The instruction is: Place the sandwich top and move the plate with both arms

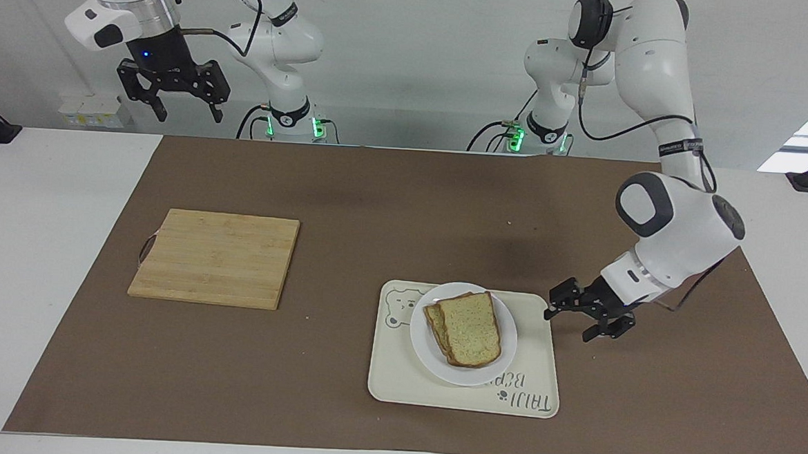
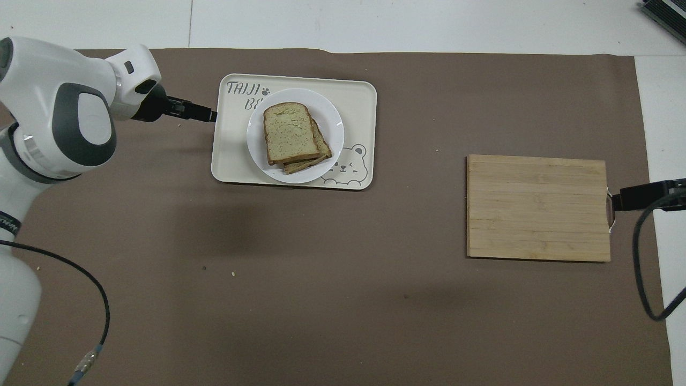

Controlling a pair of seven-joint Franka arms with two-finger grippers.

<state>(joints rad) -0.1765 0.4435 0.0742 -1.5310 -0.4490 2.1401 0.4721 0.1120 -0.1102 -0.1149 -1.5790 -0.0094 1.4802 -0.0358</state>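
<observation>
The sandwich top (image 1: 471, 326) (image 2: 288, 132), a speckled bread slice with a brown crust, lies on another slice on the white plate (image 1: 427, 358) (image 2: 334, 117). The plate stands on the cream tray (image 1: 401, 387) (image 2: 362, 99). My left gripper (image 1: 569, 323) (image 2: 208, 114) hangs open and empty just off the tray's edge, over the brown mat at the left arm's end. It touches neither plate nor tray. My right gripper (image 1: 183, 110) waits open, high in the air at the right arm's end.
A bamboo cutting board (image 1: 216, 257) (image 2: 537, 207) lies on the brown mat (image 1: 391, 212) toward the right arm's end, nearer to the robots than the tray. The tray has a bear drawing and lettering.
</observation>
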